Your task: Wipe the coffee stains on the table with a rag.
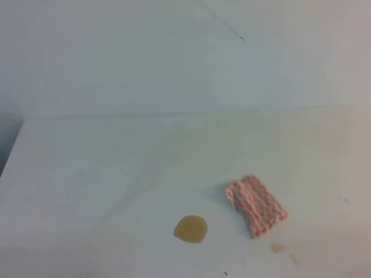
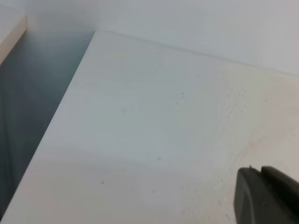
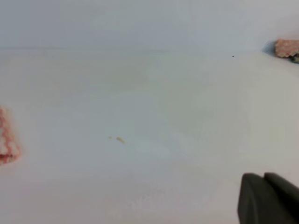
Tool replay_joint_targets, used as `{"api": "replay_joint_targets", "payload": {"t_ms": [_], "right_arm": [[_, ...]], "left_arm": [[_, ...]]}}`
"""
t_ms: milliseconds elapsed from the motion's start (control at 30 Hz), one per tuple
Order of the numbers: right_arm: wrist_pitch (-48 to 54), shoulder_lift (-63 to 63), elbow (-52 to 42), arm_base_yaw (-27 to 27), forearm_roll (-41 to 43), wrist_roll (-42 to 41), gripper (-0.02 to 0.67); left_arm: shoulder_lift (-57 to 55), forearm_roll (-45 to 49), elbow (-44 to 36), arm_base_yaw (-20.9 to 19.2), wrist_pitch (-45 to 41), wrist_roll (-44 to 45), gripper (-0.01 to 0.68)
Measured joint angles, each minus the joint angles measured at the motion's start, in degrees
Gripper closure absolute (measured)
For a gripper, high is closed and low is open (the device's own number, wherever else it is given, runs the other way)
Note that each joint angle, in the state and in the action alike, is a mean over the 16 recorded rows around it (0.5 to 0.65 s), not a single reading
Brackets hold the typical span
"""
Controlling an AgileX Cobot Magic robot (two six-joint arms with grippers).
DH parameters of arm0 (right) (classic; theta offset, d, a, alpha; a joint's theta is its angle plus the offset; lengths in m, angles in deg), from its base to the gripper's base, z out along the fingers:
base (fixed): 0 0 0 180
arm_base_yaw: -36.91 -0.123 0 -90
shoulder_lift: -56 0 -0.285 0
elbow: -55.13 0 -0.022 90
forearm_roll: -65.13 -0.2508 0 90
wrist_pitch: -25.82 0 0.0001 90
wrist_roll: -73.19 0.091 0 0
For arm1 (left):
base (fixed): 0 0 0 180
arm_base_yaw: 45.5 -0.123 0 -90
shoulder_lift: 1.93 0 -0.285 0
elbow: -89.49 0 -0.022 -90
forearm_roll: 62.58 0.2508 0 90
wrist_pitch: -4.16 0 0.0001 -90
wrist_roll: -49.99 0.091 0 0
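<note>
1. At the far left of the high view, the table [image 1: 87, 174] ended in a straight edge with a dark strip beside it; the left wrist view showed the same edge running along a dark gap.
2. The left gripper [image 2: 268, 196] showed only as a dark tip in the lower right corner of its own wrist view, above bare white tabletop; whether its jaws were apart or together could not be told.
3. Neither arm appeared in the high view.
4. About the centre near the front edge in the high view lay the coffee stains [image 1: 191, 229], a glossy tan, roundish blob on the white surface.
5. Just to its right, and a little farther back, lay the rag [image 1: 255, 206], a folded cloth with pink-and-white wavy stripes, set at an angle, flat on the table and apart from the blob.
6. A fainter tan smear [image 1: 278, 248] sat in front of the rag's near corner.
7. The right gripper [image 3: 268, 198] was a dark tip in the lower right corner of its wrist view, its jaws together and holding nothing, with the rag's edge at that view's far left.
</note>
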Motion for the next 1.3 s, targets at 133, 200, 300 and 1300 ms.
{"api": "replay_joint_targets", "payload": {"t_ms": [133,200,300,1300], "right_arm": [[0.0,-0.1,0.0,0.0,0.1,0.0,0.652],[0.0,-0.1,-0.1,0.0,0.2,0.0,0.652],[0.0,-0.1,-0.1,0.0,0.2,0.0,0.652],[-18.9,-0.1,0.1,0.0,-7.0,0.3,0.652]], "left_arm": [[0.0,0.0,0.0,0.0,0.0,0.0,0.672],[0.0,0.0,0.0,0.0,0.0,0.0,0.672],[0.0,0.0,0.0,0.0,0.0,0.0,0.672],[0.0,0.0,0.0,0.0,0.0,0.0,0.672]]}}
